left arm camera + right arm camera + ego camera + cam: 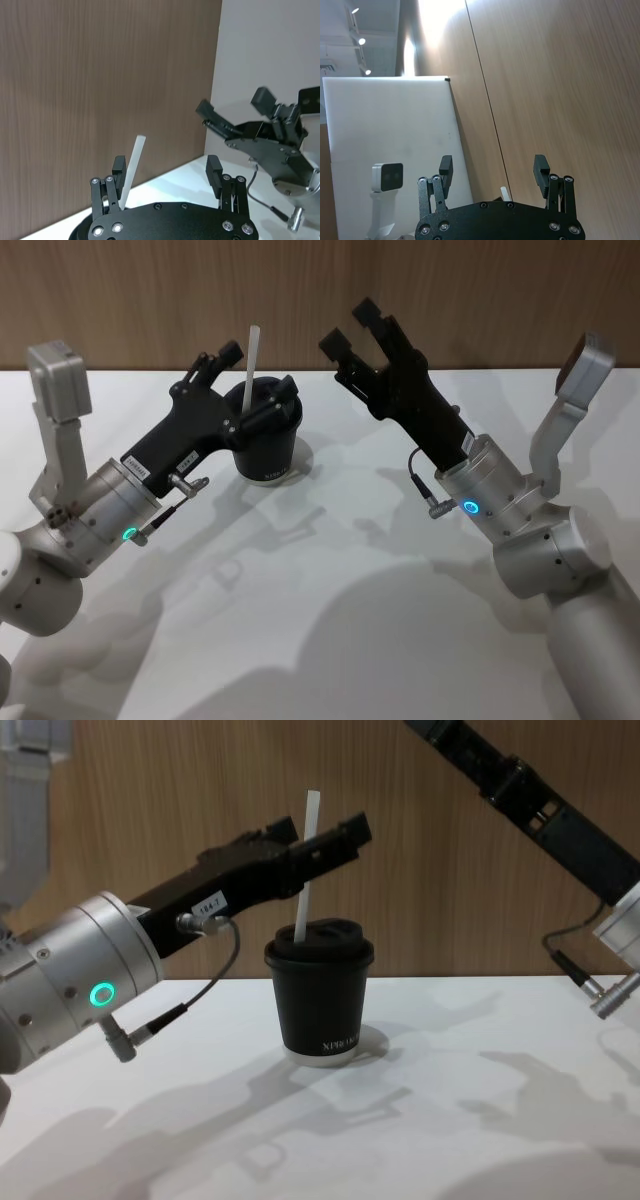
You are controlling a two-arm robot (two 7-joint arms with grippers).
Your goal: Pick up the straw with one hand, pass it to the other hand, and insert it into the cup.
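Chest view: thin white straw upright in black lidded cup.

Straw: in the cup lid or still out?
In. The straw stands near upright with its lower end in the lid of the cup; the left end effector is open around it, not clamping.

The straw, thin and pale white, stands almost upright in the lid of the cup, most of its length rising above the lid. The cup is black paper with a domed black lid and small white lettering, upright on the white bench.
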